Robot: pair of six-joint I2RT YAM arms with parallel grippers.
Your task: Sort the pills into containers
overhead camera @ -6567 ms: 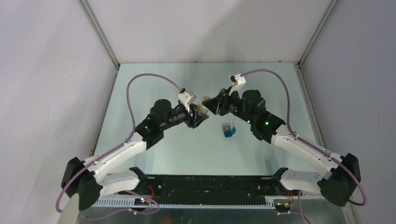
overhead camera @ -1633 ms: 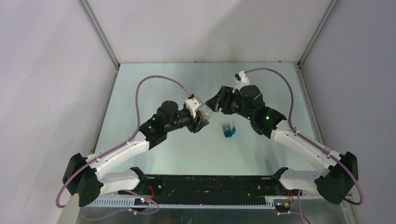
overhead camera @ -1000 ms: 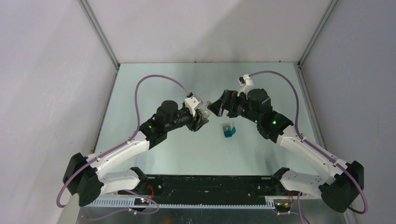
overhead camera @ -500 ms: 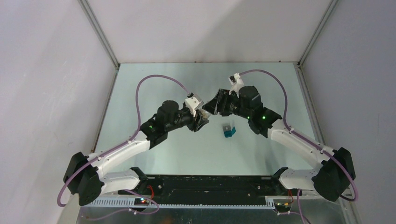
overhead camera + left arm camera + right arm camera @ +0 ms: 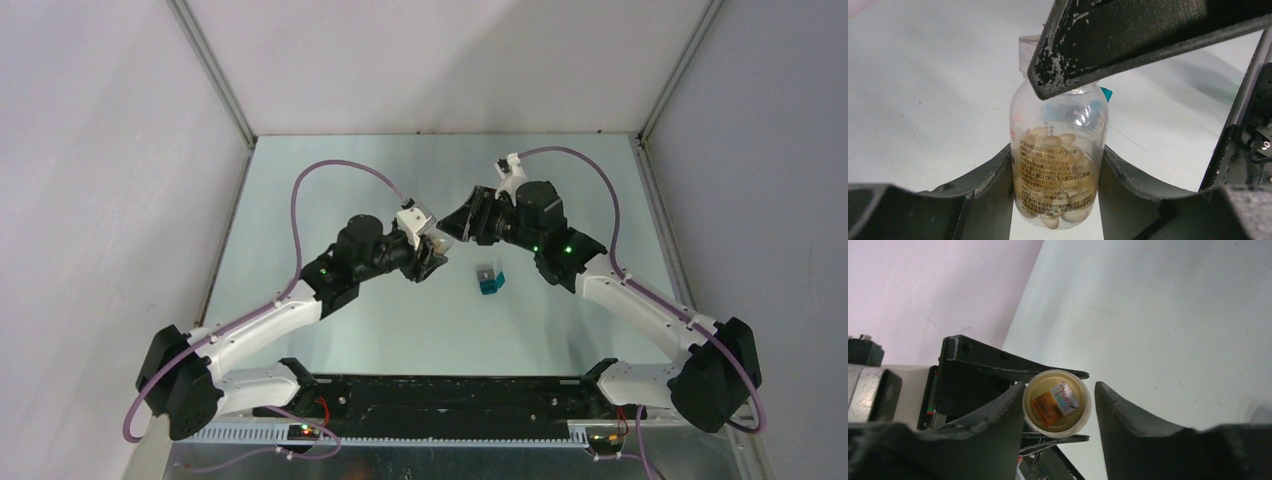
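Observation:
My left gripper [image 5: 430, 252] is shut on a clear pill bottle [image 5: 1058, 165] full of pale oval pills and holds it above the table. The bottle's white cap [image 5: 1057, 402], with an orange and silver sticker, faces my right gripper [image 5: 453, 222]. That gripper is open and straddles the cap: one finger [image 5: 998, 415] is against it, and the other finger [image 5: 1128, 415] stands a little apart. The right finger [image 5: 1148, 40] crosses the bottle's neck in the left wrist view. The small teal container [image 5: 489, 280] with a grey face lies on the table on the near side of the right gripper.
The pale green table [image 5: 330, 200] is walled by grey panels on the left, right and back. Both arms meet over its middle. Purple cables loop above each wrist. A black rail [image 5: 450, 395] runs along the near edge.
The right gripper shifted a little to the right and came back to the bottle's cap over the last two seconds. The left gripper and bottle have stayed still.

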